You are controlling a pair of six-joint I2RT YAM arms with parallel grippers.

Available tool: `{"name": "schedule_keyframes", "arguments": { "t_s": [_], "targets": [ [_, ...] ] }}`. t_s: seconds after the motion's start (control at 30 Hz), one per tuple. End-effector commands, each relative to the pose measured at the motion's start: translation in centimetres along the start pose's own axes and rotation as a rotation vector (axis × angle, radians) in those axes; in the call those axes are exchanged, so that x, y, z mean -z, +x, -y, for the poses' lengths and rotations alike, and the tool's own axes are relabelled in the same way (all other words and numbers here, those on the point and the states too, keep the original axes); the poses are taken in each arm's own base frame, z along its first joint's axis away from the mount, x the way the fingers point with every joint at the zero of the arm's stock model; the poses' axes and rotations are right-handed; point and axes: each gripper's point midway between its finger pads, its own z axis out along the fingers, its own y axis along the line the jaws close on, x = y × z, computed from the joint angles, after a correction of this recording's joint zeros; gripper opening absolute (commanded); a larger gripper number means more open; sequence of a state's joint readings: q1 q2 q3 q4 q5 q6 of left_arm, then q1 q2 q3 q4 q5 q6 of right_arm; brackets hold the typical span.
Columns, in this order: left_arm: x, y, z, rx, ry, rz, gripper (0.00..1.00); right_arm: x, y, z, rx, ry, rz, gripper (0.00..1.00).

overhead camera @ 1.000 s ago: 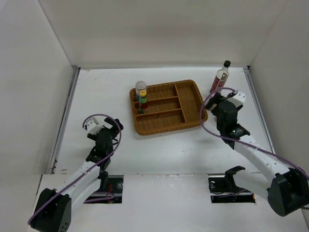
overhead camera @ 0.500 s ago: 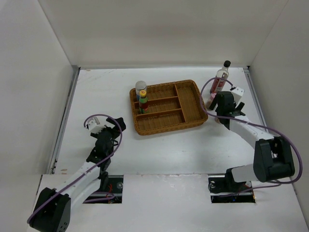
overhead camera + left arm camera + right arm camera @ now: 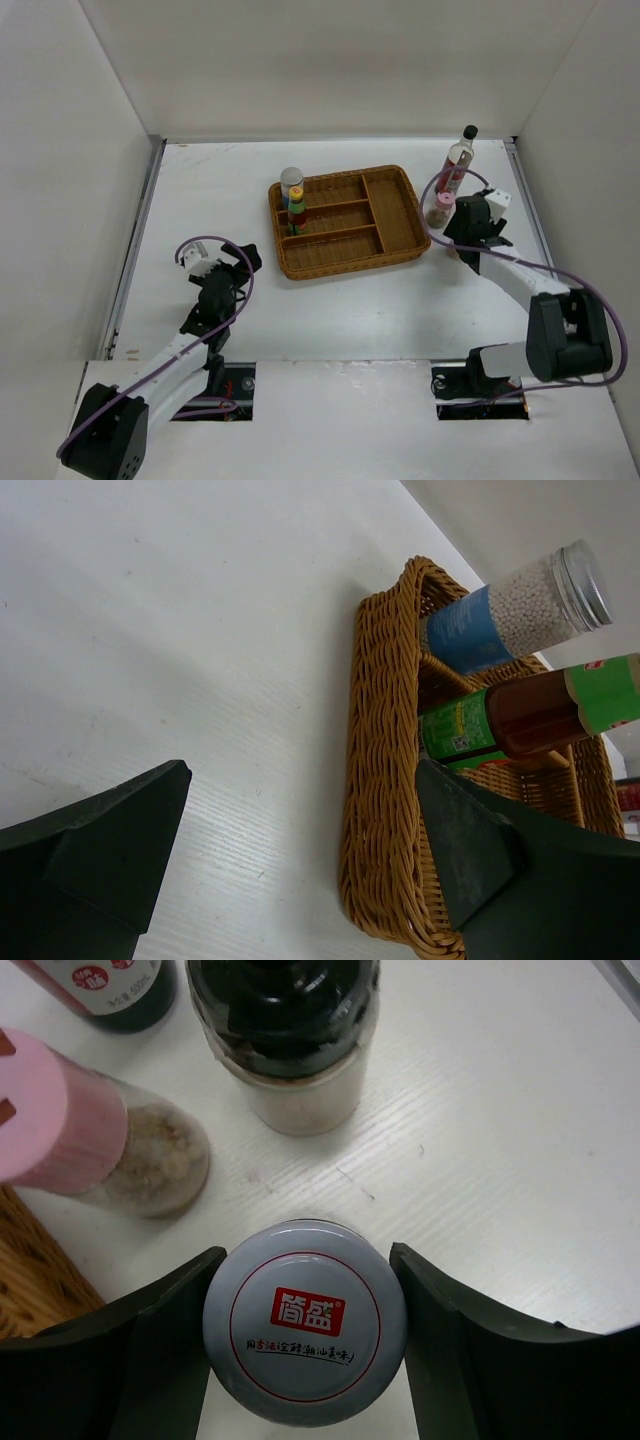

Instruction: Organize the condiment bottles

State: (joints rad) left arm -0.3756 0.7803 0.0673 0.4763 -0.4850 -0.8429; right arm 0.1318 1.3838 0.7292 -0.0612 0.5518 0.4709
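**Right claw** (image 3: 306,1255). Dropped within the last second from beside the right rim of the wicker tray (image 3: 345,268) to the bottles standing on the table (image 3: 200,190) just right of it. Now pressed against both sides of the grey lid of the red-labelled shaker (image 3: 305,1325); clamped, by the look of it. Read as a pick under way, with transfer to the tray next. No lift evident.

**Left claw** (image 3: 300,780). Barely shifted. Spread wide, holding nothing, low over the table short of the tray's near-left corner.

**In tray, left end.** Blue-labelled jar (image 3: 500,620); green-yellow-capped red bottle (image 3: 530,710).

**Outside tray.** Pink-lidded shaker (image 3: 60,1120); black-capped shaker (image 3: 290,1030); tall clear bottle (image 3: 460,160); the gripped shaker.

**View notes.**
- Right wrist only: finger contact on the lid, hidden under the arm from above; pink-lidded shaker close beside, black-capped one just beyond.
- Top only: whole layout, and both tray bottles seen upright.
- Left wrist only: white beads inside the jar.
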Motion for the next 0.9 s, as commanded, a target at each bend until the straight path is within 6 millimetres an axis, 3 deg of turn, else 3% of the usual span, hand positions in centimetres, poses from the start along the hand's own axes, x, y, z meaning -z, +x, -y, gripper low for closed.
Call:
{"name": "schedule_keyframes", "arguments": {
  "t_s": [0.0, 0.07, 0.13, 0.23, 0.4, 0.5, 0.6, 0.7, 0.87],
  "targets": [
    [-0.1, -0.6, 1.0, 0.035, 0.039, 0.026, 1.00, 4.5, -6.6, -1.5, -0.115, -0.091, 0.208, 0.52],
    [-0.1, -0.6, 1.0, 0.035, 0.038, 0.025, 1.00, 7.3, -7.9, -2.6, -0.117, -0.154, 0.255, 0.51],
    [-0.1, -0.6, 1.0, 0.035, 0.037, 0.025, 1.00, 10.2, -8.5, -5.1, -0.108, -0.261, 0.283, 0.51],
    [-0.2, -0.8, 0.9, 0.038, 0.034, 0.032, 1.00, 14.3, -7.8, -10.9, -0.084, -0.476, 0.262, 0.52],
    [-0.1, -0.9, 0.9, 0.041, 0.037, 0.037, 1.00, 22.7, -4.9, -22.5, -0.033, -0.823, 0.225, 0.52],
    [0.0, -1.0, 0.9, 0.042, 0.038, 0.038, 1.00, 26.4, -2.9, -27.8, -0.021, -0.965, 0.215, 0.52],
    [0.0, -1.0, 0.9, 0.044, 0.041, 0.041, 1.00, 28.3, -0.4, -31.6, 0.016, -1.050, 0.185, 0.52],
    [0.0, -1.1, 0.9, 0.046, 0.042, 0.043, 1.00, 28.4, 2.1, -33.9, 0.065, -1.064, 0.155, 0.52],
    [0.0, -1.0, 0.8, 0.044, 0.039, 0.041, 1.00, 28.1, 5.5, -35.8, 0.146, -1.058, 0.133, 0.52]
  ]
}}
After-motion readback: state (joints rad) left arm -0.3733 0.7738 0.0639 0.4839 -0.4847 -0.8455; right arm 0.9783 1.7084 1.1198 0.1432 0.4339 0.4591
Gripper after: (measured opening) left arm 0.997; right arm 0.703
